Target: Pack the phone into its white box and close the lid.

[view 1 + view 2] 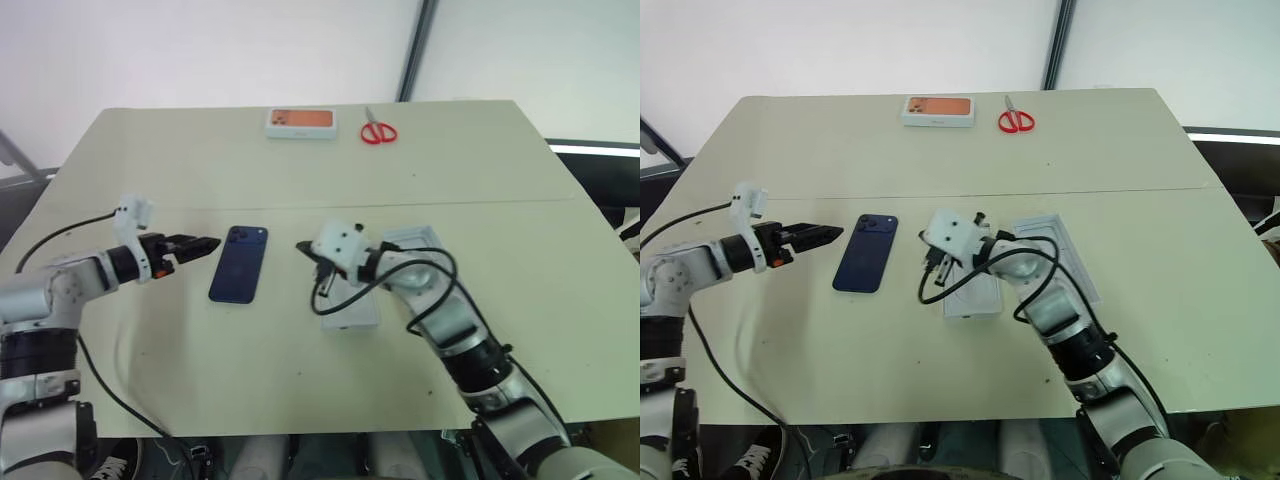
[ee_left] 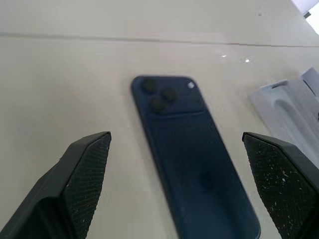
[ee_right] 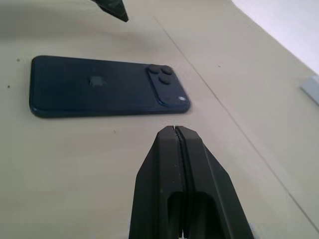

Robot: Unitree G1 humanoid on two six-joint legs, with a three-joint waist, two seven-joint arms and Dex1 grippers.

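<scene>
Pressed together, the right end effector (image 3: 175, 130) points at the phone (image 1: 240, 263), lying face-down on the table (image 1: 300, 170) just beyond; the left end effector (image 2: 177, 144), spread wide, flanks it, probably readying a pickup.

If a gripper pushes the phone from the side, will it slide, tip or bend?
The phone lies flat, back up, on the smooth table, so it would likely slide, not tip. It looks like a rigid slab, unlikely to bend. Its glossy back and thin edge may slip between the left gripper fingers.
</scene>
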